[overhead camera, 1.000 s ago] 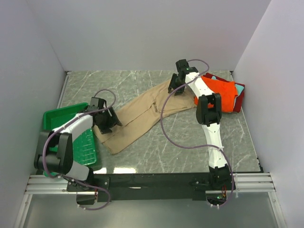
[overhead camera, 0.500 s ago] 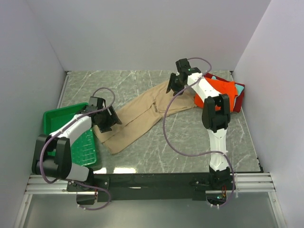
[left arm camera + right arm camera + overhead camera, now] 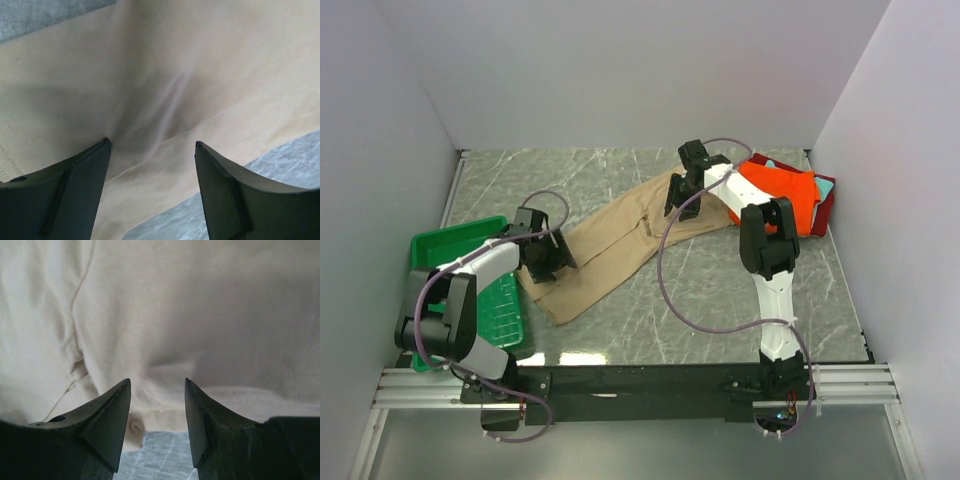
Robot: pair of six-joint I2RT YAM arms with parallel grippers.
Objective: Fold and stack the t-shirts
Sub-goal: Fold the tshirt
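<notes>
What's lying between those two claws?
The tan trousers lie spread from the left gripper to the right gripper; the top view shows it.

The tan trousers are plain, the orange t-shirt point(image 3: 790, 195) bright, the tray point(image 3: 445, 248) green, the table point(image 3: 720, 295) grey-green veined.

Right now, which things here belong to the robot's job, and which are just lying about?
Job: tan trousers, spread out; orange t-shirt, with dark red cloth and teal cloth under it.
Lying about: green tray.
</notes>
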